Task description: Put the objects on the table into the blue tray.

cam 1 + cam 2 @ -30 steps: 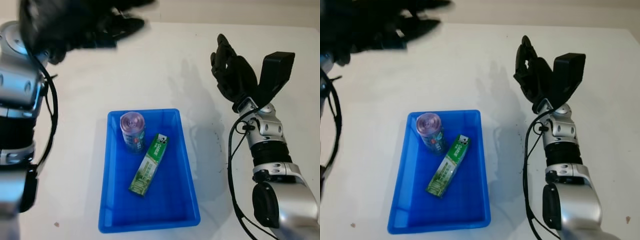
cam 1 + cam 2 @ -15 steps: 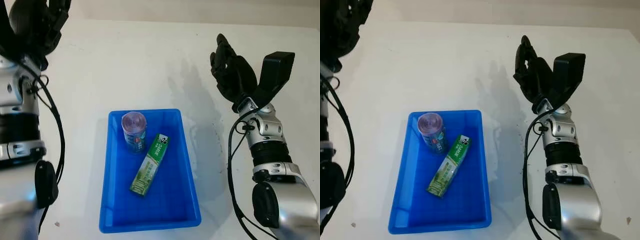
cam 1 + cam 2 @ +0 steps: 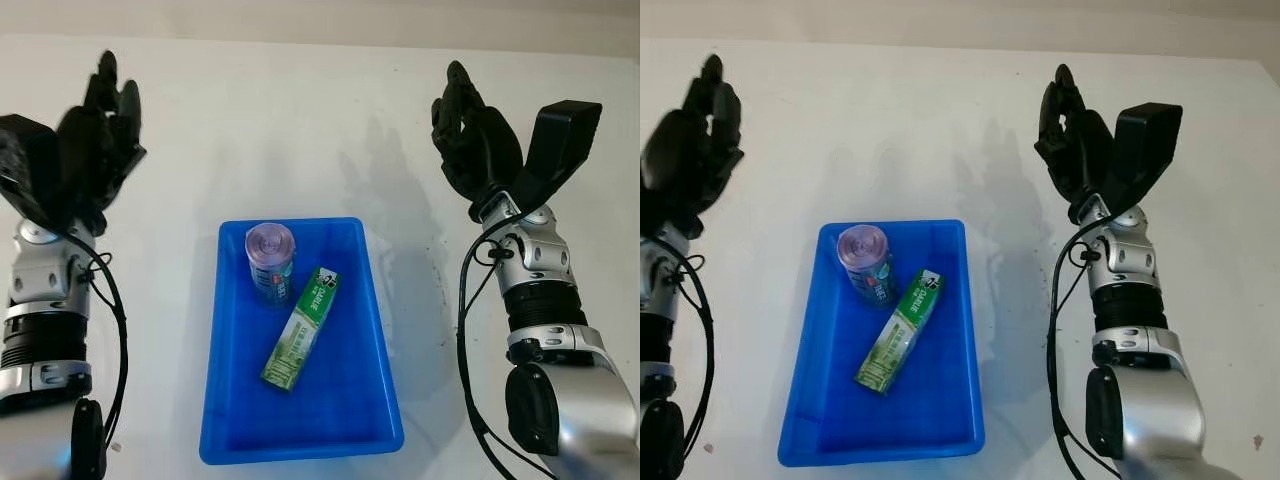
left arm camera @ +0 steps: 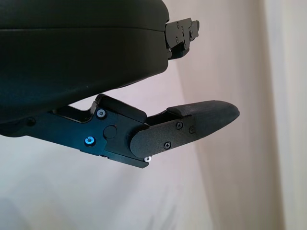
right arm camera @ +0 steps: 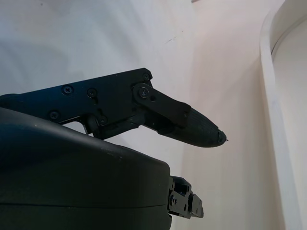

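**Blue tray loaded, both hands free**

Blue tray (image 3: 375,330) sits on the white table (image 3: 300,120) between my two arms, and I see a can (image 3: 270,262) standing at its far end with a green box (image 3: 300,328) lying slantwise just beside it. No other objects lie on the table, so I judge the task done.

My left hand (image 3: 95,140) is open, holding nothing, raised beyond the tray's left side. My right hand (image 3: 475,145) is open too, raised beyond its right side.

Compared with a second ago, the left arm has dropped back from the far left corner to its side; the right hand has barely shifted.
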